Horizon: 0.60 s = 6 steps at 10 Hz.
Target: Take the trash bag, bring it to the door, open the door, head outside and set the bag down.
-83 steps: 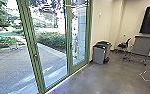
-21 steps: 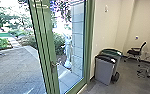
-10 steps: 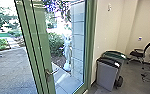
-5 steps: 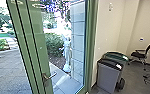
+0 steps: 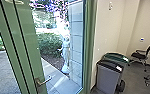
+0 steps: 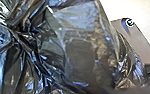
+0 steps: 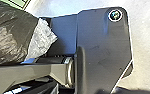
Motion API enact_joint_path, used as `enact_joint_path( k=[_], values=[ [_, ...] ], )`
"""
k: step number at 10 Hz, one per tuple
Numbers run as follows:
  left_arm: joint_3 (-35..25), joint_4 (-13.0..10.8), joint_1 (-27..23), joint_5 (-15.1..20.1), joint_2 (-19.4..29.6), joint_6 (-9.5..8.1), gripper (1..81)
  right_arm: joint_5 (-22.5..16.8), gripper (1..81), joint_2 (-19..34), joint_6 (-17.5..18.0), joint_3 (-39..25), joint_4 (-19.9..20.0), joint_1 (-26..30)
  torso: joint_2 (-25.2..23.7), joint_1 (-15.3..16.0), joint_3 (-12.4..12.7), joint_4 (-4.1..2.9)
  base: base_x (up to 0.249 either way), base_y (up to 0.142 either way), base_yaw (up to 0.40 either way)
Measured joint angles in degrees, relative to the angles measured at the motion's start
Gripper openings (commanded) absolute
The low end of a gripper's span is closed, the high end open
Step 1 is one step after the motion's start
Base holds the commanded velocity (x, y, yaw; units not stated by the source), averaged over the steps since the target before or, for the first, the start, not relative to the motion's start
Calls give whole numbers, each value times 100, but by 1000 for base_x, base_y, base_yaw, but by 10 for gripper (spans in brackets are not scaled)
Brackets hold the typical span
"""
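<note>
- Standing before the robot in the head view is one green-framed glass door (image 5: 29,50), with one metal lever handle (image 5: 43,80) on its frame
- One trash bag, black plastic: it shows large in the left wrist view (image 6: 81,57), close to that wrist, drawn into many folds on one side and smoother on the other; black plastic and a crumpled, pale see-through patch (image 7: 42,38) show in the right wrist view, near the robot's own plate
- Two tools, left tool and right tool: I cannot tell whether either is open, closed or gripping the bag
- Two grey bins (image 5: 108,77) just beside the door, one partly behind the other; one lid is black (image 5: 111,65), the other green (image 5: 116,57), and one dark wheel (image 5: 121,86) is visible
- One office chair (image 5: 142,55) with armrests, beyond the bins near the wall
- One pale statue (image 5: 65,53) outside, upright, seen through the glass between leafy shrubs (image 5: 49,43) and a wall of pale blocks (image 5: 76,42)
</note>
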<state>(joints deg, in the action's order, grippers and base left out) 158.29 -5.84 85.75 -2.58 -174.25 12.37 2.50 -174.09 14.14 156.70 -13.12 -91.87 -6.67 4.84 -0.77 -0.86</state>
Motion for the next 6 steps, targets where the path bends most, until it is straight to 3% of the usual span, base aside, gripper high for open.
enact_joint_path(
  k=[6],
  values=[
    [2,-2,-30,-5,-1,0,10,-13,811,-2,0,5,0,-20,0,2,0,0,131,0,0]
  ],
)
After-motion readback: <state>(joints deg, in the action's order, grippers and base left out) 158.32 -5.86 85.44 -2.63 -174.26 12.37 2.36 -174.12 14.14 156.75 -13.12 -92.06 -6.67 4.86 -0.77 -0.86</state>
